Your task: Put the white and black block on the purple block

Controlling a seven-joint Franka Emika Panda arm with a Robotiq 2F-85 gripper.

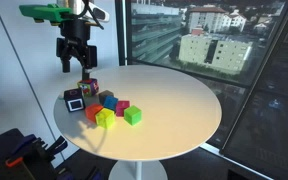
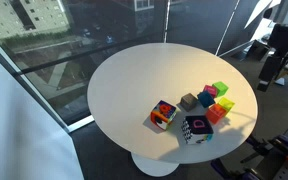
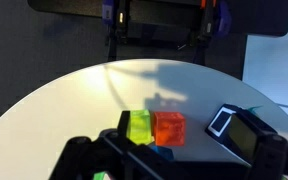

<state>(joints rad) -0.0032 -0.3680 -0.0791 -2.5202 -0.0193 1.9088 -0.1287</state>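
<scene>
The white and black block (image 1: 75, 100) sits on the round white table near its edge; it also shows in the other exterior view (image 2: 197, 128) and at the right of the wrist view (image 3: 224, 122). The purple block (image 1: 122, 107) lies in the cluster of coloured cubes, next to a green cube; it shows in both exterior views (image 2: 225, 104) and is out of the wrist view. My gripper (image 1: 73, 63) hangs open and empty well above the blocks, over the table's edge; it also shows in the other exterior view (image 2: 269, 78). Its fingers frame the bottom of the wrist view (image 3: 174, 165).
A multi-coloured cube (image 1: 88, 87) stands beside the white and black block. Blue (image 1: 109, 100), yellow-green (image 1: 105, 118) and green (image 1: 133, 115) cubes crowd the purple one. The table (image 1: 174, 100) is round, with windows behind it.
</scene>
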